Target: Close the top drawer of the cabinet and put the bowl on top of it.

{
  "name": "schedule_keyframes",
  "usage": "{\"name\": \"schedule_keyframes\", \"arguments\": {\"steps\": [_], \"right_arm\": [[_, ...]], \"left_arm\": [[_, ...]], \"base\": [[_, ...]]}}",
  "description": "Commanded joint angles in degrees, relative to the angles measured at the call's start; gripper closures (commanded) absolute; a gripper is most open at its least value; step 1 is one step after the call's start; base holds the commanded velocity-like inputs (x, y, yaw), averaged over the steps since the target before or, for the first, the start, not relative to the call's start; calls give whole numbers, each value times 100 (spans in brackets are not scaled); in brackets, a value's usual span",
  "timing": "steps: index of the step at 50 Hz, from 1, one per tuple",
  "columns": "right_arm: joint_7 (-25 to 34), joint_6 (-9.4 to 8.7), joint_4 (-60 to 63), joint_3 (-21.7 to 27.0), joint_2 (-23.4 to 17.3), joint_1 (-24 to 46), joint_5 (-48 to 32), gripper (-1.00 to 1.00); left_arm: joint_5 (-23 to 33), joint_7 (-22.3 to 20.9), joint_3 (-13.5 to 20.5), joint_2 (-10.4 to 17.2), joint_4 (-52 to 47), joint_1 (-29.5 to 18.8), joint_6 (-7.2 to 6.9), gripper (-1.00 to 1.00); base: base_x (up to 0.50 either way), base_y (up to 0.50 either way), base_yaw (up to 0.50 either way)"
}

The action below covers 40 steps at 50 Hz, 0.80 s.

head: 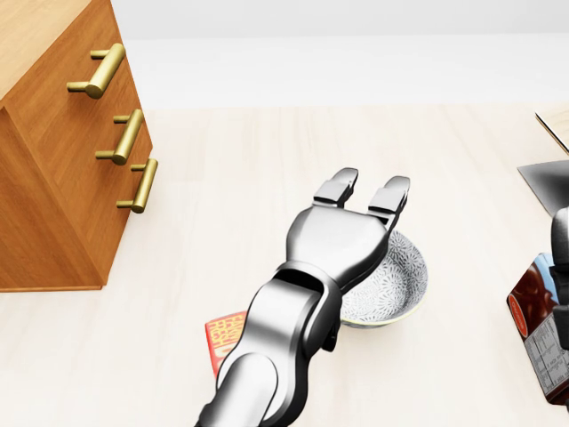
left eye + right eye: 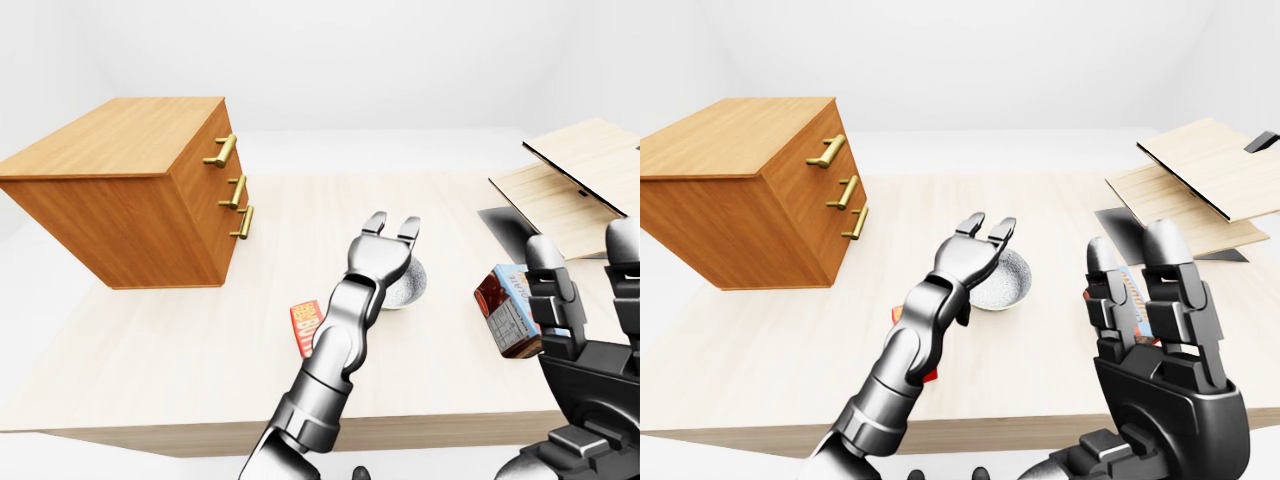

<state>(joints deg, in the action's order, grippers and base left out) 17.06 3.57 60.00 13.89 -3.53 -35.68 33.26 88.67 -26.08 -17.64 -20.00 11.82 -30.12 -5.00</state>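
Table (image 2: 1040, 210); right hand (image 2: 1160, 370) spread, right-eye view

Bright even render, sharp focus, soft faint shadows

cabinet (image 2: 130, 200): an orange-brown wooden block standing upright at the far left of the pale table (image 2: 150, 340), with a flat bare top and three brass bar handles stacked on the face turned toward the right. top drawer (image 2: 205, 140): looks flush with the fronts below it. bowl (image 1: 396, 280): small, round and upright on the table, grey-white with a fine speckled pattern inside and a pale rim, lying to the right of the cabinet and well apart from it. only its right part shows.
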Motion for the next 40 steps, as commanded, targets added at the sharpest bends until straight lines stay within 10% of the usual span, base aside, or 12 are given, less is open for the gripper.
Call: {"name": "schedule_keyframes", "arguments": {"steps": [1, 40], "right_arm": [[-9, 27, 0, 6, -33, -19, 34, -100], [-38, 137, 0, -26, -173, -100, 138, -100]], "left_arm": [[28, 44, 10, 0, 294, -66, 0, -100], [-340, 934, 129, 0, 1830, -505, 0, -100]], "base": [[0, 0, 0], [0, 0, 0]]}}
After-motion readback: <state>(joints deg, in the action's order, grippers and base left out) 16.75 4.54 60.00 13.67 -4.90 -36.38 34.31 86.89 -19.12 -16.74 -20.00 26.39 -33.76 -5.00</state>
